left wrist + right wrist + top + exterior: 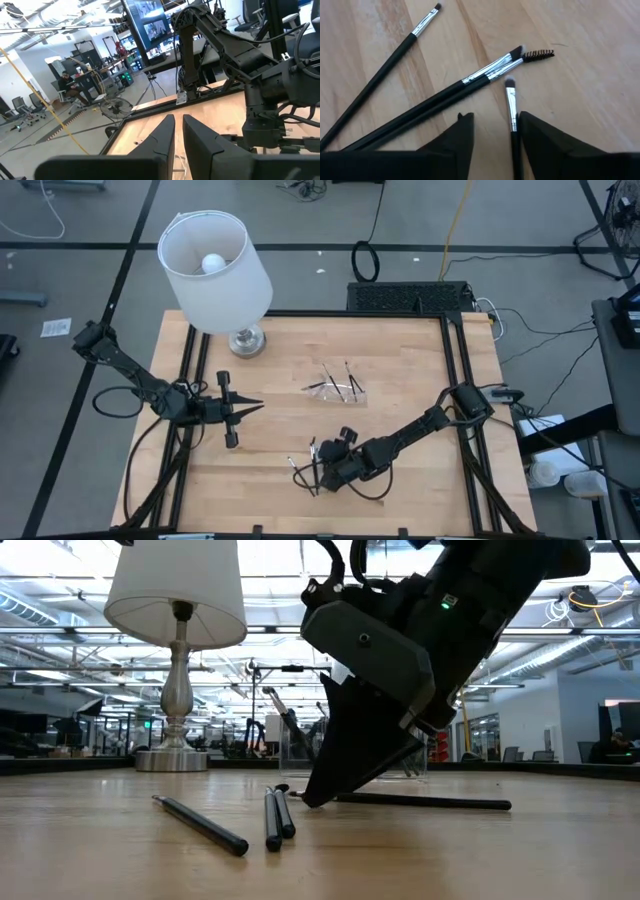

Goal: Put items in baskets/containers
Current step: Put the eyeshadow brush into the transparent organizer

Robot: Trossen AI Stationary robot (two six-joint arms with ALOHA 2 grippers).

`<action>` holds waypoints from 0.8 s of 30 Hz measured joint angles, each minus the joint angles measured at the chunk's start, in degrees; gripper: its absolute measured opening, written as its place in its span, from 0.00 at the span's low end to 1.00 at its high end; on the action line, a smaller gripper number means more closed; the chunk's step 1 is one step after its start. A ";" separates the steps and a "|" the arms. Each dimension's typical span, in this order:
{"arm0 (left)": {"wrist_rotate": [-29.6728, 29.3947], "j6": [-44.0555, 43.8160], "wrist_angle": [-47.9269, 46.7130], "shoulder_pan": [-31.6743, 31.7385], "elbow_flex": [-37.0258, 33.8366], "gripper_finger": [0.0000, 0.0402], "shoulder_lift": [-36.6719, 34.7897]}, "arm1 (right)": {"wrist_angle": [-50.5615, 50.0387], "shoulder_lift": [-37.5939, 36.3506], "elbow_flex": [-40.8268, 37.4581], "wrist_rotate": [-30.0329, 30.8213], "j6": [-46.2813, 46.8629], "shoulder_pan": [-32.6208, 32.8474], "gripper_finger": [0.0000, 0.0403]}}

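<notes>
The right gripper (492, 131) is down in the front part of the table, well in front of the clear tray (340, 388), with its fingers apart and tips at the wood. One thin brush (510, 106) lies in the gap between those fingers, its handle cut off from sight under the gripper; whether either finger touches it cannot be told. Just beside it lie a pair of brushes (485, 76) pressed side by side, one with a spiral bristle tip, and farther off a single brush (415, 35) lies alone. Their handle ends run out of the wrist picture.

The tray sits mid-table, in front of the lamp (215, 265) and a little to its right in the overhead view. It is nearly see-through, so its edges are hard to make out; a few dark brushes show inside it, but their number is unclear.

The left gripper (250, 408) waits above the table left of the tray, fingers close together with only a thin slit between them, holding nothing
</notes>
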 joint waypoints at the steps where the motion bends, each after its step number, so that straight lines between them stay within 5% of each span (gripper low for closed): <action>1: 0.01 0.00 0.00 0.00 -0.01 0.12 0.00 | -0.09 0.02 -0.30 0.00 0.25 -0.02 0.33; 10: 0.00 -0.24 -0.04 0.02 -0.01 0.12 0.00 | -0.49 0.11 -1.75 -1.68 1.34 -0.55 0.02; 19: 0.34 -2.57 -1.55 0.02 -0.02 0.12 0.02 | 1.29 -3.73 -2.18 5.29 -5.40 -0.03 0.01; 24: 7.50 -2.46 -1.56 0.00 -0.02 0.12 0.02 | 8.64 -8.94 -1.86 11.19 -14.20 1.88 0.00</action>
